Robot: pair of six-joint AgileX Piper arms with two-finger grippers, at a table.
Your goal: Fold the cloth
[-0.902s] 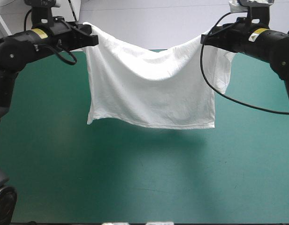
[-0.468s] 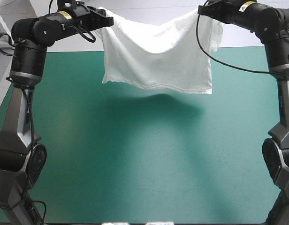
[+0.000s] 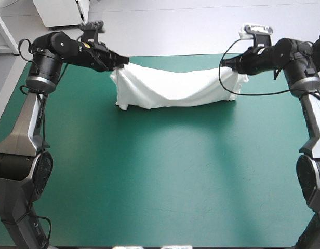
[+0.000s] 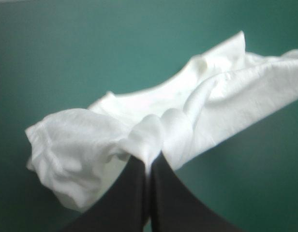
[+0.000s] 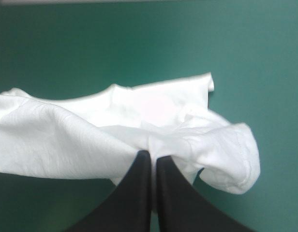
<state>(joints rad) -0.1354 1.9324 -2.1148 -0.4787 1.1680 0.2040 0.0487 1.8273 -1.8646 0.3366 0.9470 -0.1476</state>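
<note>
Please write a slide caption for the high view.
Left pincer and right pincer hold the white T-shirt, stretched between them over the teal-green table.

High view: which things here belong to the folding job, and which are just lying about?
Job in hand: the T-shirt; the left gripper and the right gripper, each shut on one end of it.
Lying about: only the teal-green cover, beneath the T-shirt.

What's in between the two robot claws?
The white T-shirt, stretched from the left gripper to the right gripper; the high view shows it.
</note>
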